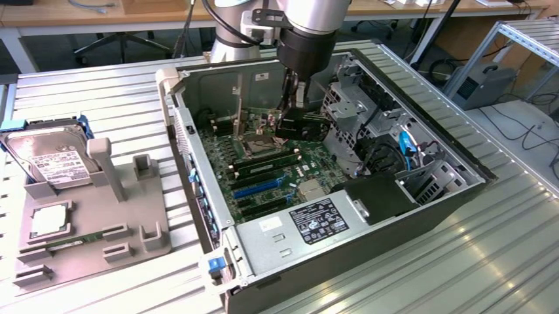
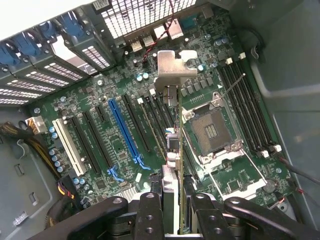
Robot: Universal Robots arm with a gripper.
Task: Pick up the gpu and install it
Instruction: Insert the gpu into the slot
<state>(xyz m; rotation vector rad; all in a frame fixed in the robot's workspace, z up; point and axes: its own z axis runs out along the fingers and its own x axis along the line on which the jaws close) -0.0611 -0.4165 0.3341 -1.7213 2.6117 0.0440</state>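
The gpu is a thin black card seen edge-on in the wrist view, with its silvery bracket at the far end. My gripper is shut on it, with one black finger on each side. In the exterior view the gripper hangs inside the open computer case and holds the gpu upright just above the motherboard. The card hovers over the black slots between the blue slot and the CPU socket.
A metal drive cage and cables stand close on the exterior view's right of the gripper. Outside the case, a grey holder carries a hard drive, a square chip and a green memory stick.
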